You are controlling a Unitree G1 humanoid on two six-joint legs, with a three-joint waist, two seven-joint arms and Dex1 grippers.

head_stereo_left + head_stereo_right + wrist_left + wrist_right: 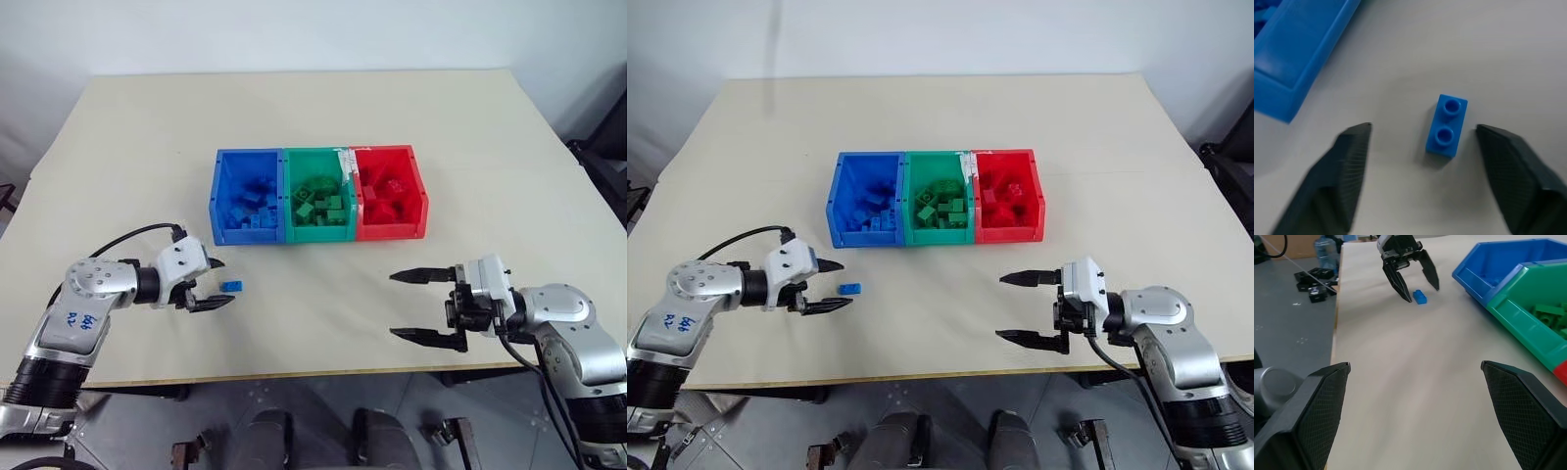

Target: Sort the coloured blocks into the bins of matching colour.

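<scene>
Blue block [1446,126] lies on the worktop [392,108] between the open fingers [1349,161] of the left gripper [214,284], at 7 o'clock of the blue bin [217,196]; pick-up step, next close on it; right gripper [423,305] open, idle.

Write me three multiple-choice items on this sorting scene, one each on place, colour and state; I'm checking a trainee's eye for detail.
1. Where is the loose blue block? A in the red bin; B on the table between the left gripper's fingers; C beside the right gripper.
2. Which bin stands in the middle? A green; B blue; C red.
3. How is the right gripper? A shut on a block; B open, holding nothing; C inside a bin.

Key: 1 B, the left gripper straddles it untouched; 2 A, the green bin sits between the blue bin and the red bin; 3 B, fingers spread over bare table.
</scene>
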